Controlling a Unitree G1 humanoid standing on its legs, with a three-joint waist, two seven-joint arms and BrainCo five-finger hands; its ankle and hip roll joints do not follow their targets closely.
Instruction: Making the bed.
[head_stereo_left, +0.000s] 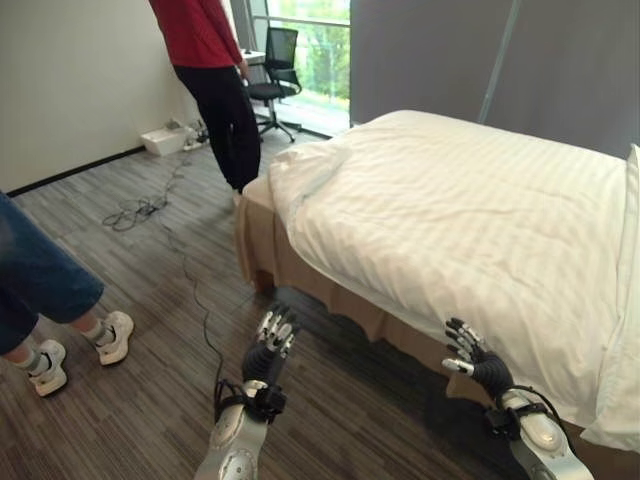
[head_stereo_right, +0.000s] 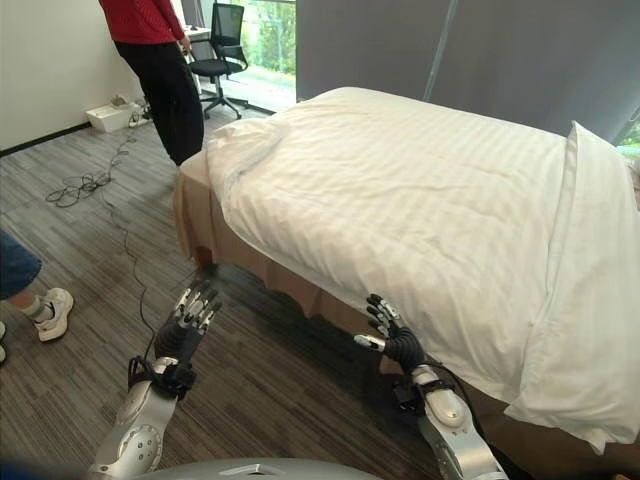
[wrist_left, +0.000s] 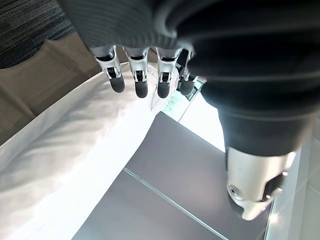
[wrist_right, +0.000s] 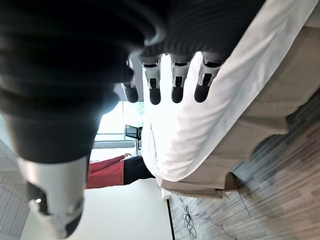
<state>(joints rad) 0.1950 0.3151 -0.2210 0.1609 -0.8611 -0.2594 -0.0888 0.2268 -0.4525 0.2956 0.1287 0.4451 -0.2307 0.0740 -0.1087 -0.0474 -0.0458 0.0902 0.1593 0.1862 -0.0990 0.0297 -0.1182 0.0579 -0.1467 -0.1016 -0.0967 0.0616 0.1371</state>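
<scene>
Bed (head_stereo_left: 300, 265) is seen across the centre and right of the frame, beige skirt exposed along the near side. White striped duvet (head_stereo_left: 460, 220) is spread over it, rumpled at the corner in the upper centre, its edge hanging over the near side. Folded-back end of the duvet lies along the right edge. Person in a red top (head_stereo_left: 205, 60) is placed at the upper left; another person's legs and white shoes (head_stereo_left: 75, 345) at the left edge. Office chair (head_stereo_left: 275, 75) sits at top centre. Left hand (head_stereo_left: 270, 345) is held low centre over the floor, fingers straight, nothing held. Right hand (head_stereo_left: 470, 355) is held lower right, just beside the duvet edge, fingers relaxed, empty.
</scene>
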